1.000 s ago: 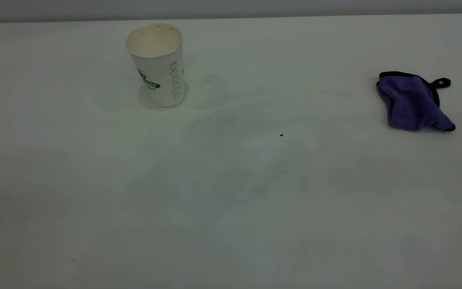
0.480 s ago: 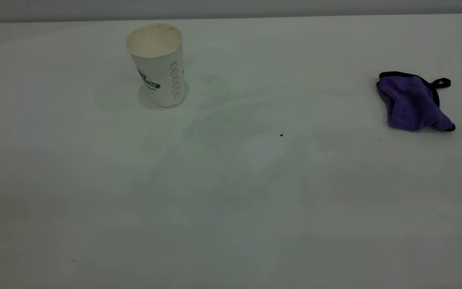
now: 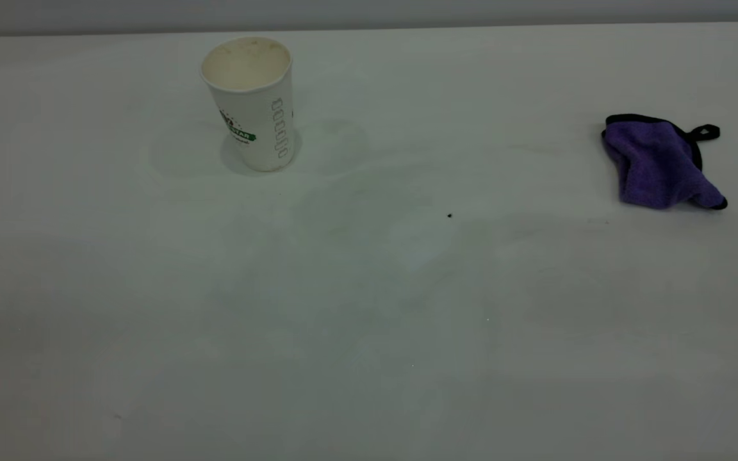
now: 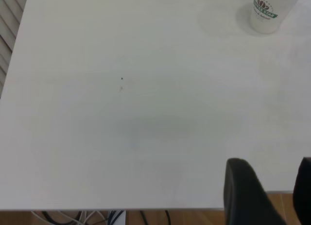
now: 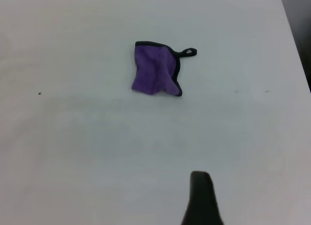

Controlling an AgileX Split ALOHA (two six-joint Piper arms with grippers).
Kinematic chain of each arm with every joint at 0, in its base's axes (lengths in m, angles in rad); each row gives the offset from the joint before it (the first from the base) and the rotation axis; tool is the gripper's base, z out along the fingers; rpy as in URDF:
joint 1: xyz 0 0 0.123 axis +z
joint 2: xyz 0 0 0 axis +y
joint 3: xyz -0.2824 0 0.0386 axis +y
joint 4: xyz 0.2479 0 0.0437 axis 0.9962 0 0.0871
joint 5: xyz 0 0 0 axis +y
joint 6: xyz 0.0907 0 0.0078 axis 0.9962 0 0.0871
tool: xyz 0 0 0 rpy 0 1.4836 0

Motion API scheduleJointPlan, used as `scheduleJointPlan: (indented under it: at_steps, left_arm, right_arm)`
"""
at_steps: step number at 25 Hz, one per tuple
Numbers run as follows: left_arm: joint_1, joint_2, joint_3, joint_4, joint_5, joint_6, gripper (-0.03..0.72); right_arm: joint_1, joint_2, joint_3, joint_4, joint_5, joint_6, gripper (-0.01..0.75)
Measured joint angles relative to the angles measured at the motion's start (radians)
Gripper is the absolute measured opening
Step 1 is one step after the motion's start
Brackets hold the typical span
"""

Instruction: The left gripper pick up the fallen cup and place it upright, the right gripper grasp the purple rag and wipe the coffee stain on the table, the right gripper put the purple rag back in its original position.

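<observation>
The cup point(image 3: 251, 102) stands upright at the back left of the table point(image 3: 369, 320), mouth up; it also shows in the left wrist view, cup point(image 4: 266, 12). The purple rag point(image 3: 657, 163) lies crumpled at the right, its black loop pointing away from the cup; the right wrist view has the rag point(image 5: 156, 75) well ahead. No coffee stain shows in any view. My left gripper point(image 4: 273, 171) hangs open and empty over the table's near edge, far from the cup. My right gripper point(image 5: 201, 196) appears only as a dark tip, well short of the rag. Neither arm is in the exterior view.
A tiny black speck point(image 3: 449, 216) sits on the table between cup and rag. The table's near edge, with wooden floor and cables point(image 4: 97, 217) below it, shows in the left wrist view. The table's right edge point(image 5: 291, 30) lies beyond the rag.
</observation>
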Motion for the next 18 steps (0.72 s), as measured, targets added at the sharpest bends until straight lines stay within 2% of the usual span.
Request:
scheduleJointPlan:
  at_steps: [18]
  left_arm:
    - [0.000, 0.000, 0.000, 0.000, 0.000, 0.000, 0.316]
  right_arm:
    - [-0.001, 0.000, 0.000, 0.000, 0.000, 0.000, 0.537]
